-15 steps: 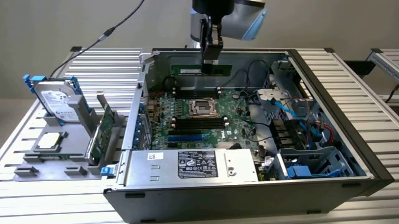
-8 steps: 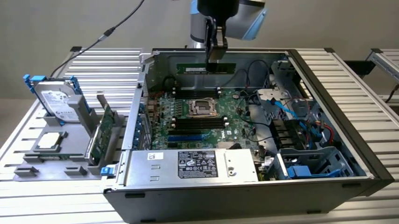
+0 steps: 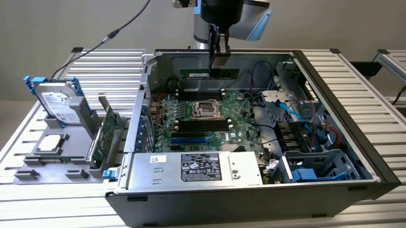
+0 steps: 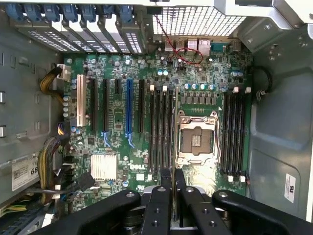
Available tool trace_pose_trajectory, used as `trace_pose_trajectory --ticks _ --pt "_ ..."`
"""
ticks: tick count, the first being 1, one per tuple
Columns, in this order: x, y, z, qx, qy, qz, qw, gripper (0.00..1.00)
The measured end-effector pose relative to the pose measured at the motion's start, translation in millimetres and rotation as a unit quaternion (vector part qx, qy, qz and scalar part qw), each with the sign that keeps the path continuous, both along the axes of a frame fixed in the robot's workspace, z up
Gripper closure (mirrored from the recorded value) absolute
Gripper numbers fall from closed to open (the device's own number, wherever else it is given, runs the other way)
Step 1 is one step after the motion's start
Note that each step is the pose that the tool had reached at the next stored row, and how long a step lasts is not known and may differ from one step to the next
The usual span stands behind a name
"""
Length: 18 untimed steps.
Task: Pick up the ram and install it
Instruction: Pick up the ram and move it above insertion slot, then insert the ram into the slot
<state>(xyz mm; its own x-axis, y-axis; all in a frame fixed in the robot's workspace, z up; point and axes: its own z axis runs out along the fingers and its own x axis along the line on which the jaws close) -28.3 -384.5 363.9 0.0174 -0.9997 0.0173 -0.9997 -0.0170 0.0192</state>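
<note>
The ram point(image 3: 209, 73) is a narrow green stick with a small white label. It hangs level above the far side of the open computer case point(image 3: 374, 166), held from above by my gripper point(image 3: 219, 59), which is shut on it. In the wrist view the gripper point(image 4: 173, 174) shows from behind, its black fingers point(image 4: 165, 183) pressed on the stick's thin edge. Below lies the green motherboard point(image 4: 117, 112) with long black memory slots point(image 4: 159, 132) on one side of the CPU socket point(image 4: 195, 139) and more slots point(image 4: 234, 132) on the other. The stick sits above the slots point(image 3: 201, 93) at the far side of the socket point(image 3: 206, 109).
A silver power supply point(image 3: 197, 167) fills the case's near side. Blue cables point(image 3: 298, 114) and a drive cage point(image 3: 314, 166) lie on the exterior view's right. Outside the case, on the exterior view's left, stand a hard drive point(image 3: 58, 102), a green expansion card point(image 3: 104, 135) and a CPU point(image 3: 52, 142).
</note>
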Motion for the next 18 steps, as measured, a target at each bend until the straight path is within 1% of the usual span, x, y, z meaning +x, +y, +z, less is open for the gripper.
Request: trace_pose_trajectory --ticks 3,18 --pt "0.0 0.4 -3.9 0.0005 0.0000 -0.001 1.0000 0.86" --pt "0.0 0.2 -4.1 0.0006 -0.0001 -0.002 1.0000 0.86"
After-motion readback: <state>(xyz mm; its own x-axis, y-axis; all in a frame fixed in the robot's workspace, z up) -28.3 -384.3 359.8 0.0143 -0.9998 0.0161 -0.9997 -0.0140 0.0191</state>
